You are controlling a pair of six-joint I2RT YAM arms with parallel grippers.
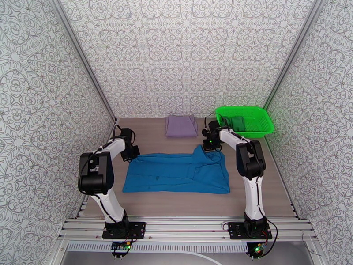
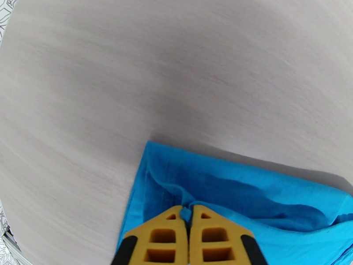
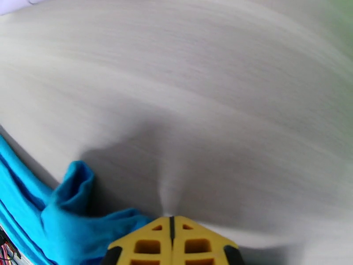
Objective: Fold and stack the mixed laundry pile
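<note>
The lavender-grey garment [image 1: 181, 126] lies folded at the far middle of the tabletop [image 1: 264, 191], done by the look of it; the blue shirt [image 1: 176, 174] is spread flat at the centre, only partly folded; the dark green garment [image 1: 238, 122] waits in the green basket [image 1: 260, 129]. Both arms reach forward and low; the left gripper [image 2: 190, 211] pinches the shirt's far left corner; the right gripper [image 3: 172, 220] is pressed together at the far right corner, though I cannot tell whether it has caught any cloth.

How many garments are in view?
3: lavender garment folded far centre, blue shirt spread in the middle, dark green garment in the green mesh basket; others may hide there.
</note>
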